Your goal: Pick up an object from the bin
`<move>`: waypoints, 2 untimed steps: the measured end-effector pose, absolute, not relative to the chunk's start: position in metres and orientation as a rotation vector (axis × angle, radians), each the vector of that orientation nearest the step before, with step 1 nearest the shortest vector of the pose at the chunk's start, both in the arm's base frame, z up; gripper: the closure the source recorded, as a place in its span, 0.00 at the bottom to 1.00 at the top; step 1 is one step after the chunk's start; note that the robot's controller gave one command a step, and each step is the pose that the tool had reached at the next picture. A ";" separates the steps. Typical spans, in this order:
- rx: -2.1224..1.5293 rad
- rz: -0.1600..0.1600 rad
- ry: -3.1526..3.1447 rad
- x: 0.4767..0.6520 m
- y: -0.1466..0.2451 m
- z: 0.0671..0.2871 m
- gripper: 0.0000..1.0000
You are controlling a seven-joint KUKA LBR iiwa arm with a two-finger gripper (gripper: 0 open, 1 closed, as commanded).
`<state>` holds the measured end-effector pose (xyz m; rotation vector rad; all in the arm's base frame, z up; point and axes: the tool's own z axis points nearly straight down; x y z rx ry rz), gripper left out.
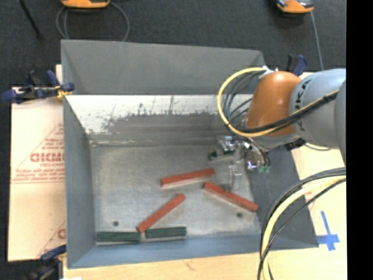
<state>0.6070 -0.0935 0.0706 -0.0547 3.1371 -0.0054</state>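
A long, flat reddish-brown bar [231, 197] lies on the bin floor directly under the gripper [235, 179]. It slants away from the gripper toward the bin's near right corner, and its upper left end sits just below the gripper's tip. The view does not show whether the tip touches the bar. Whether the gripper is open or closed cannot be told, and nothing can be seen held in it.

Just to the left of the gripper as the camera sees it, a second reddish-brown bar [187, 178] lies almost level. Its right end is close to the first bar's upper end, but the two are apart. Further left of the gripper and nearer the camera, a third reddish-brown bar [161, 212] lies on a diagonal. Beyond that bar's lower end, two dark green bars [118, 237] [166, 233] lie end to end along the foot of the front wall, well apart from the gripper.

The grey metal bin [145, 107] has a scuffed, sloping back wall behind the gripper. Above the gripper, the arm's wrist carries an orange cover [271, 101], ringed by yellow and black cables [233, 89].
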 end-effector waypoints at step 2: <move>0.016 -0.003 3.126 0.612 -0.034 0.077 1.00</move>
